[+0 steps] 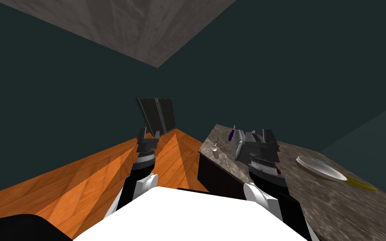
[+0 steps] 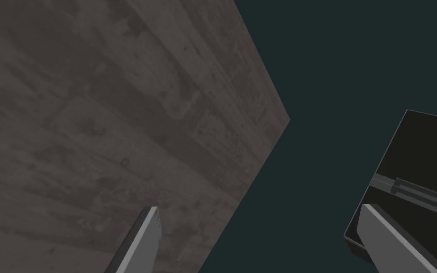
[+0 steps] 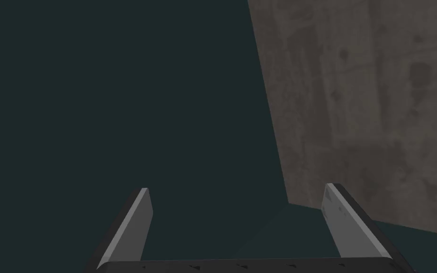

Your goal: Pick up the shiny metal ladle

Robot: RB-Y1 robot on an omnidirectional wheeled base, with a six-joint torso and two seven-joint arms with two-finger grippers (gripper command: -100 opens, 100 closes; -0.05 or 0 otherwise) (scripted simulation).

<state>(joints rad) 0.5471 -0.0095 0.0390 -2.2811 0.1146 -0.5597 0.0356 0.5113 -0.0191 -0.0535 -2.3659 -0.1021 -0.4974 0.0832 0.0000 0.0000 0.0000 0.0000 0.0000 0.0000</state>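
The right gripper is hovering, fingers spread and empty, over the speckled counter, the left gripper equally spread, while the small shiny ladle is lying between them near the counter's corner, probably light, rigid and slippery, best pinched across its thin handle.

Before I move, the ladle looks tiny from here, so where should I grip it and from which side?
The ladle seems to lie flat on the counter near its left edge, so probably take its thin handle, not the round bowl, coming down from above with the open right gripper, the nearer one, fingers across the handle.
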